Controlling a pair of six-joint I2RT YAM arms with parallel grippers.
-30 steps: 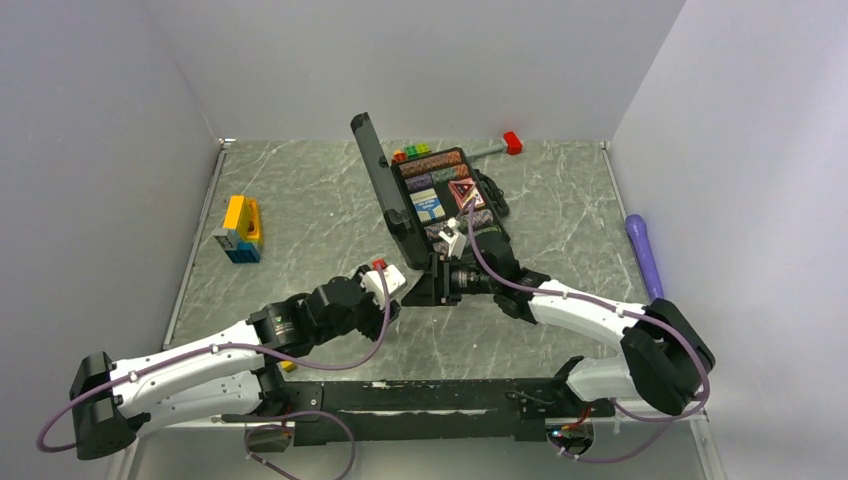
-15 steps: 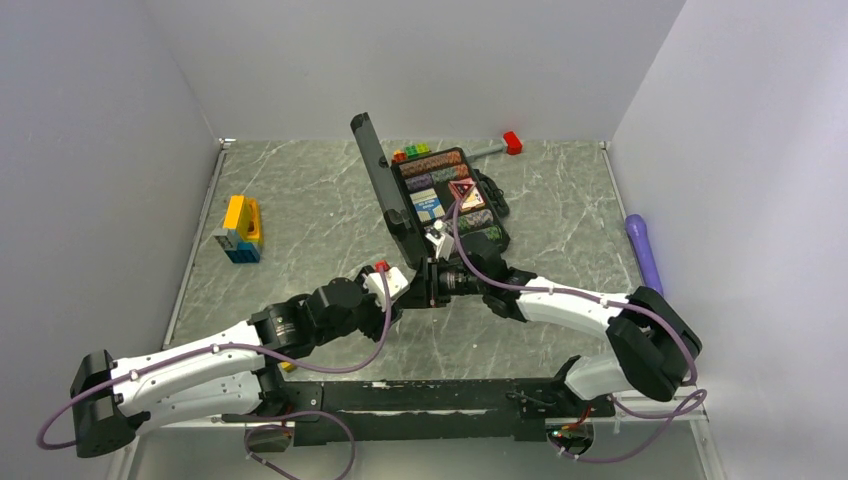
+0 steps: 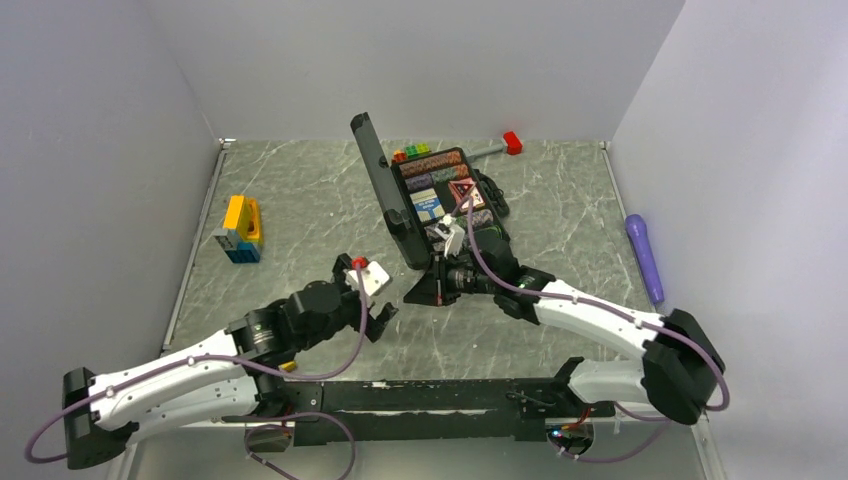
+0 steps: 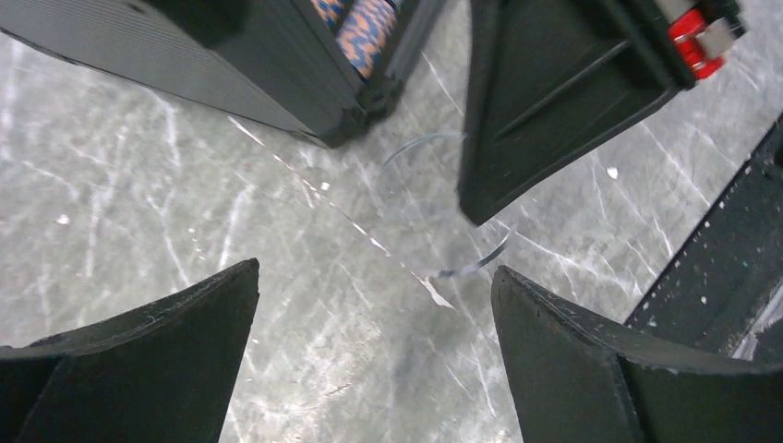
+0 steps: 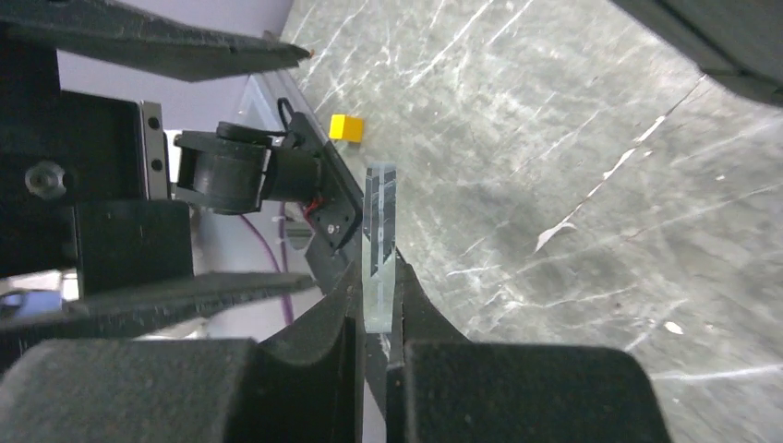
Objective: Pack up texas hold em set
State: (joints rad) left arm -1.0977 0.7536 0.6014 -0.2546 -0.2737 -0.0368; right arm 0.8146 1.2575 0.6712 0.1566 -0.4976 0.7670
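The black briefcase stands open at the back middle, its lid (image 3: 383,190) upright. Its tray holds rows of striped chips (image 3: 432,163), a blue-white deck (image 3: 428,204) and a pink deck (image 3: 466,193). In front of the case, my right gripper (image 3: 412,293) is shut on a thin clear plastic disc (image 5: 379,231), held edge-on above the table. The left wrist view shows that disc (image 4: 434,203) as a faint round outline below the case corner (image 4: 231,65). My left gripper (image 4: 376,268) hangs open just left of it, with nothing between its fingers.
A yellow and blue block toy (image 3: 241,228) lies at the left. A red-headed tool (image 3: 512,142) and coloured bricks (image 3: 412,152) sit behind the case. A purple cylinder (image 3: 645,255) lies at the right wall. A small yellow cube (image 5: 346,127) rests near the black front rail (image 3: 430,400).
My left gripper went from partly open to fully open and rose a little. My right gripper closed on the clear disc, which stays with it.
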